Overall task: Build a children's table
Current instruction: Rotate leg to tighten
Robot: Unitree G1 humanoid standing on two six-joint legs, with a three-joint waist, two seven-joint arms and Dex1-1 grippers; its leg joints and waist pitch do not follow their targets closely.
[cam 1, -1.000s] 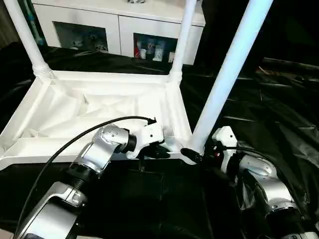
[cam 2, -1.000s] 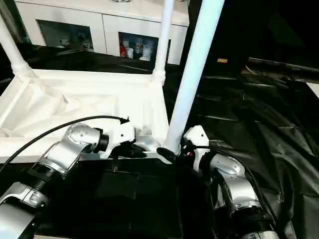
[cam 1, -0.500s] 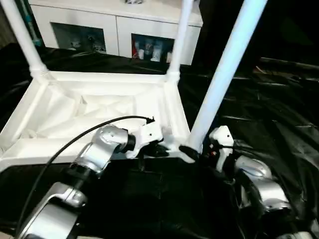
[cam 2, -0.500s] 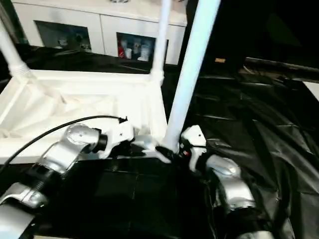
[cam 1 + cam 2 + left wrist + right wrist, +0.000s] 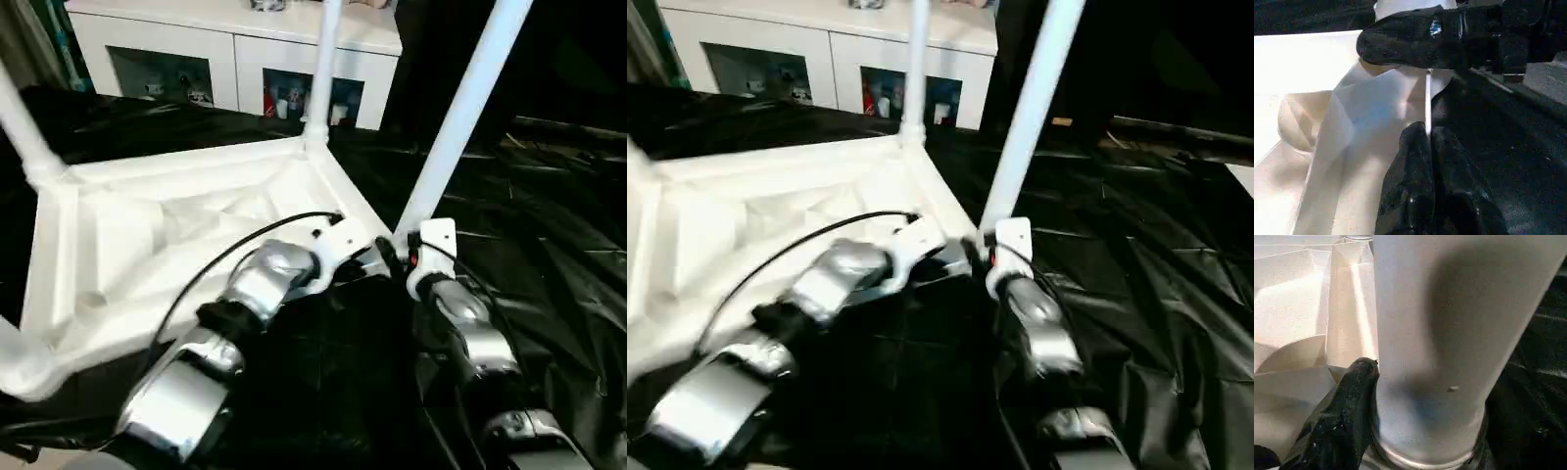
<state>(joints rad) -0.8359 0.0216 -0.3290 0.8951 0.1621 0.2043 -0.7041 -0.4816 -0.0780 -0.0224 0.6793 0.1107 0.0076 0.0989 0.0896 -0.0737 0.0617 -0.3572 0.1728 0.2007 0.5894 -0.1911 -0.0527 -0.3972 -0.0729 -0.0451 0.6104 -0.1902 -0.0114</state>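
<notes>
The children's table [image 5: 127, 235] lies upside down on the black cloth, its ribbed underside up and white legs standing from the corner sockets. Both grippers meet at its near right corner. My left gripper [image 5: 368, 264] is shut on the thin rim of the tabletop, whose edge runs between its fingertips [image 5: 1415, 139]. My right gripper [image 5: 392, 250] is closed around the base of the corner leg [image 5: 460, 117], just above the socket. One finger [image 5: 1347, 411] presses against that leg [image 5: 1440, 333]; the other is hidden behind it. The same right finger [image 5: 1415, 36] crosses the left wrist view.
A white cabinet with glass doors [image 5: 235, 59] stands behind the work table. Wrinkled black cloth [image 5: 549, 196] covers the surface to the right and front. A black cable [image 5: 225, 259] arcs over my left forearm. A far leg [image 5: 321, 69] rises at the back corner.
The table has swung round on the cloth, its gripped corner moving away from me and up the picture, with both grippers staying on that corner. The head camera has barely shifted.
</notes>
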